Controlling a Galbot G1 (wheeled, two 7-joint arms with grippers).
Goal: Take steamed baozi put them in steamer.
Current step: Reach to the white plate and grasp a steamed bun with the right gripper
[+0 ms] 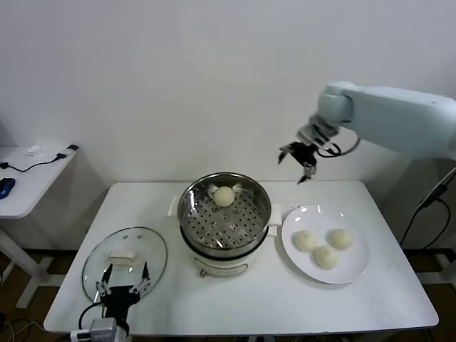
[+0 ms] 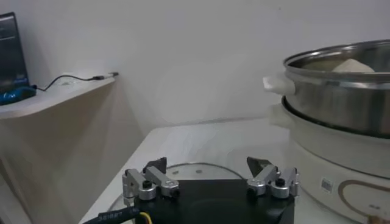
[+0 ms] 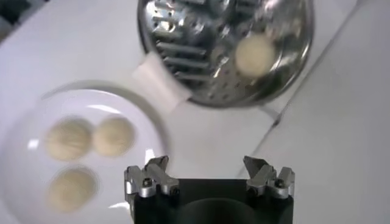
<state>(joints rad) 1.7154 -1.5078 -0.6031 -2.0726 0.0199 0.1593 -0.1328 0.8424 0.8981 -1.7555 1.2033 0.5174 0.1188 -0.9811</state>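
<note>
My white table [image 1: 249, 306] carries everything. At its middle stands the steamer [image 1: 224, 221], a steel pot on a white base, with one steamed baozi [image 1: 224, 196] on its perforated floor near the far wall. To its right sits the white plate [image 1: 356, 269] with three more baozi [image 1: 325, 256] clustered together. The glass lid [image 1: 153, 260] lies flat to the steamer's left. My right gripper [image 1: 297, 162] hangs high above the table behind steamer and plate, jaws spread wide, empty. My left gripper [image 1: 124, 282] rests low over the lid, fully spread, empty
</note>
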